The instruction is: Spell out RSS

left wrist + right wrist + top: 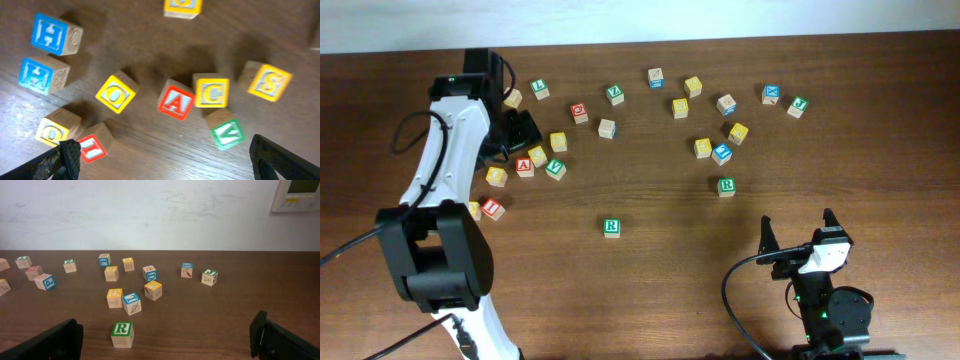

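Note:
A green R cube (pixel 611 227) sits alone at the table's middle. A second green R cube (pixel 726 186) lies ahead of my right gripper (pixel 798 225) and shows in the right wrist view (pixel 122 332). That gripper (pixel 165 347) is open and empty, and stands well back from the cube. My left gripper (pixel 523 131) hovers open and empty (pixel 167 165) over a cluster at the left. There a yellow S cube (pixel 269 82), also seen from overhead (pixel 558 141), lies beside a yellow C (pixel 212 91), a red A (pixel 176 102) and a green V (pixel 227 134).
More yellow cubes (pixel 693 86) (pixel 738 132) lie at the back right among blue (pixel 722 153) and green ones; their letters are unreadable. A yellow O (pixel 116 95), a red I (pixel 92 148) and blue cubes (pixel 50 34) surround the left cluster. A wall stands behind the table.

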Robot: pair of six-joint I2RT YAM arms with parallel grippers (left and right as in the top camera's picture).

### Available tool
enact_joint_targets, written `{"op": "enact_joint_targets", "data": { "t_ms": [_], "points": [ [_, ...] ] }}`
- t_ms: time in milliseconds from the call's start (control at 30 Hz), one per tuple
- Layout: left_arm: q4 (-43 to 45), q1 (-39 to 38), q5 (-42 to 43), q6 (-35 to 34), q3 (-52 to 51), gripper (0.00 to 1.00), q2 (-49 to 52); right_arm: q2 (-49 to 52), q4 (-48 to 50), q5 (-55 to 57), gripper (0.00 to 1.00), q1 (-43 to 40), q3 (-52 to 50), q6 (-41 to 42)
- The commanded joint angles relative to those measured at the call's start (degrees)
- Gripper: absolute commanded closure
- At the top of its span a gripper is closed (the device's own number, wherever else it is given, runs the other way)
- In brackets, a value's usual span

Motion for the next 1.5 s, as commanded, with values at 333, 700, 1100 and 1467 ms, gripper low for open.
{"op": "enact_joint_targets", "data": {
  "t_ms": [333, 700, 1100, 1467],
  "points": [
    [-0.2, 5.0, -0.2, 0.3, -3.8, 0.01, 0.6, -0.3, -0.2, 0.3, 0.02, -0.4, -0.3, -0.2],
    [0.2, 6.4, 1.0, 0.3, -3.8, 0.01, 0.6, -0.3, -0.2, 0.3, 0.02, -0.4, -0.3, -0.2],
    [0.6, 5.4, 24.6, 10.4, -3.8, 0.01, 0.6, -0.3, -0.2, 0.3, 0.01, -0.4, -0.3, -0.2],
    [3.5, -8.6, 18.3, 14.6, -3.8, 0.01, 0.6, -0.3, -0.2, 0.3, 0.02, -0.4, -0.3, -0.2]
  ]
}}
